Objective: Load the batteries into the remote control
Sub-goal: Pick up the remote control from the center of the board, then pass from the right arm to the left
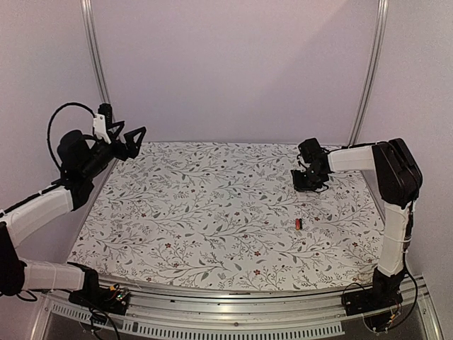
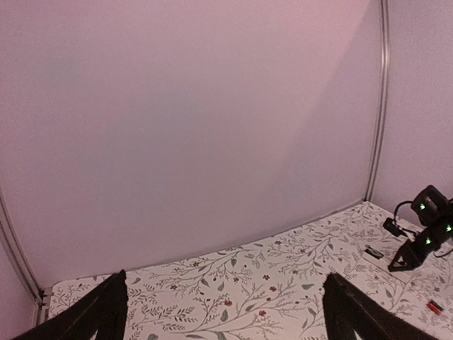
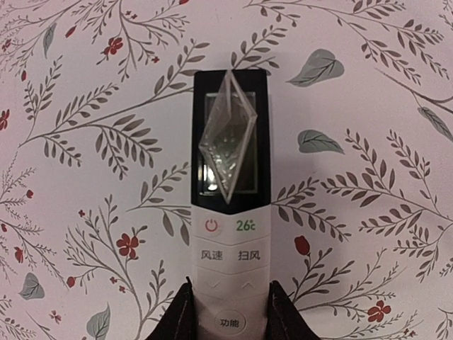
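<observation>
R end effector (image 3: 230, 292) grasps remote control (image 3: 230, 237), fingers (image 3: 180, 315) pressed to both long edges; it lies face up on floral tabletop (image 3: 368, 106); keys read 26°c in green, 风速, 扫风, 功能, w/ red power icon; clear plastic piece (image 3: 228, 138) sits over black display; top and L wrist views show two batteries (image 1: 299, 224) on tabletop, apart from R end effector; L end effector (image 1: 134, 136) raised far left, wide open, empty.

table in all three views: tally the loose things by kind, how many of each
battery: 2
remote control: 1
total: 3
</observation>
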Tool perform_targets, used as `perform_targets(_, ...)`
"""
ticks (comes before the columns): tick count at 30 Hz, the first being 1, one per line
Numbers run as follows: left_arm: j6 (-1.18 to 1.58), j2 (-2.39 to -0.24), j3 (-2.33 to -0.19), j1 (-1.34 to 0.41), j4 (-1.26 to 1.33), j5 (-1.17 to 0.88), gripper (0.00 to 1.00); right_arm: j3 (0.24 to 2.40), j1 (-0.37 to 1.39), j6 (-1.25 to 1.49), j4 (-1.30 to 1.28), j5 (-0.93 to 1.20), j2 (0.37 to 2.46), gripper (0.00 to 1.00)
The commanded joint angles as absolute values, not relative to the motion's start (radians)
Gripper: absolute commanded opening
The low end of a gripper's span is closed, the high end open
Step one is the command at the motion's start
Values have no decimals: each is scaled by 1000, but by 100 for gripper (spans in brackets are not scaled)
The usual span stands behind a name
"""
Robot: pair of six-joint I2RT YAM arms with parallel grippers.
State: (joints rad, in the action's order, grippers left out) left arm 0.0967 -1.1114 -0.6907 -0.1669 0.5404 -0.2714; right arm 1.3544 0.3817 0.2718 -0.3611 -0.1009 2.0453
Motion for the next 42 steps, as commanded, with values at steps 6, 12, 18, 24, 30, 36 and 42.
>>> perform_targets(6, 66, -1129, -688, -219, 574, -428, 94, 1345, 402, 102, -300, 187, 1853, 6)
perform_targets(12, 2, -1118, -684, -319, 577, -681, 94, 1330, 570, -140, -209, 568, 1634, 7)
perform_targets(18, 79, -1142, -693, -427, 677, -978, 99, 1350, 724, -271, -98, 751, 1570, 0)
perform_targets(24, 179, -1190, -714, -497, 755, -1000, 100, 1359, 772, -230, 21, 816, 1579, 0)
perform_targets(30, 208, -1205, -717, -549, 790, -916, 97, 1405, 801, -232, 2, 824, 1634, 0)
perform_targets(36, 263, -1229, -742, -553, 812, -848, 86, 1435, 836, -268, -31, 820, 1671, 0)
perform_targets(42, 294, -1260, -740, -560, 824, -855, 75, 1449, 845, -267, -36, 824, 1695, 0)
